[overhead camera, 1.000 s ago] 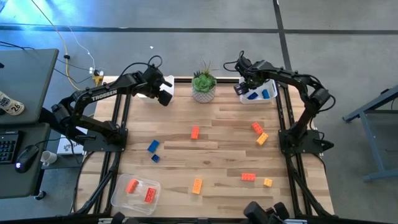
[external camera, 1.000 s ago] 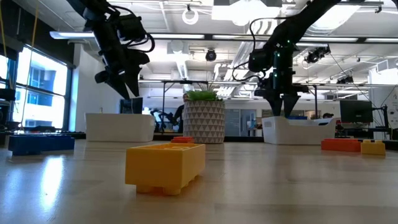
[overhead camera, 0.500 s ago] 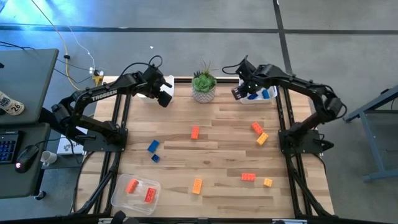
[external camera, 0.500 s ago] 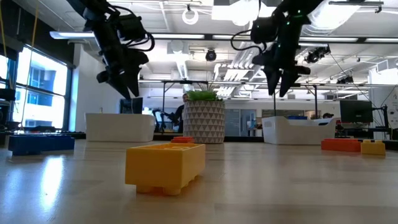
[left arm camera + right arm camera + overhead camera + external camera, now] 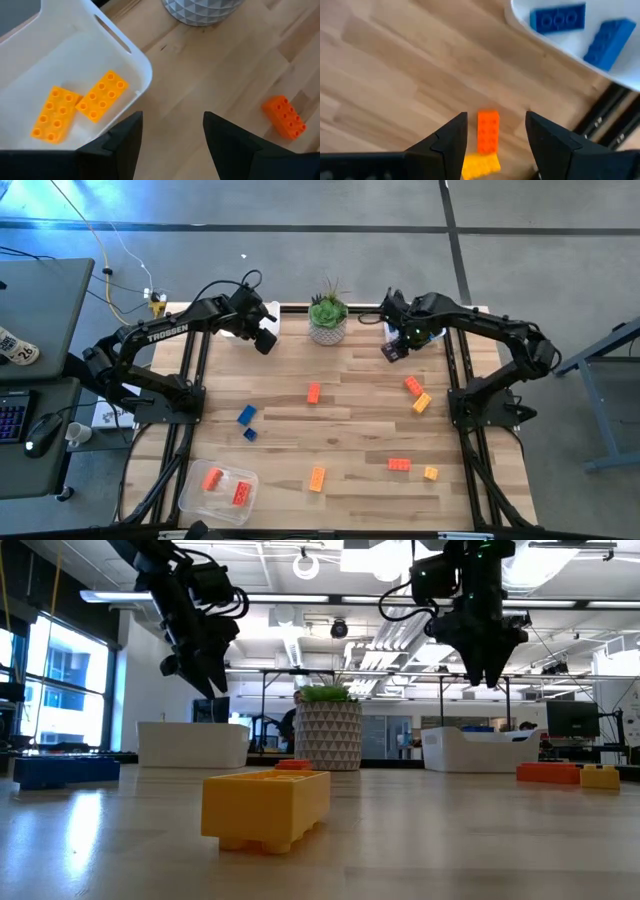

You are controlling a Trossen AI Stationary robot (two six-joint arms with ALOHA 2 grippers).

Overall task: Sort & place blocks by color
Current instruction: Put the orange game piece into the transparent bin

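Blocks lie scattered on the wooden table: red-orange ones (image 5: pixel 313 392) (image 5: pixel 413 385) (image 5: pixel 399 465), yellow-orange ones (image 5: pixel 421 402) (image 5: pixel 317 478) (image 5: pixel 430 473) and two blue ones (image 5: pixel 246 415). My left gripper (image 5: pixel 172 120) hangs open above the edge of the far-left white tray (image 5: pixel 60 60), which holds two yellow-orange blocks (image 5: pixel 102 96). My right gripper (image 5: pixel 496 120) hangs open in the air just near of the far-right white tray (image 5: pixel 555 45), which holds two blue blocks (image 5: pixel 558 18). Below and ahead of it lie a red-orange block (image 5: pixel 488 131) and a yellow-orange block (image 5: pixel 480 166). Neither gripper holds anything.
A potted plant (image 5: pixel 327 318) stands at the far edge between the two white trays. A clear tray (image 5: pixel 215 485) with two red-orange blocks sits at the near-left corner. The middle of the tabletop has open wood between the scattered blocks.
My right gripper has risen out of the far-right tray with nothing in its fingers and has moved toward the near edge, off the tray and over the wood beside it. The left arm has kept still.
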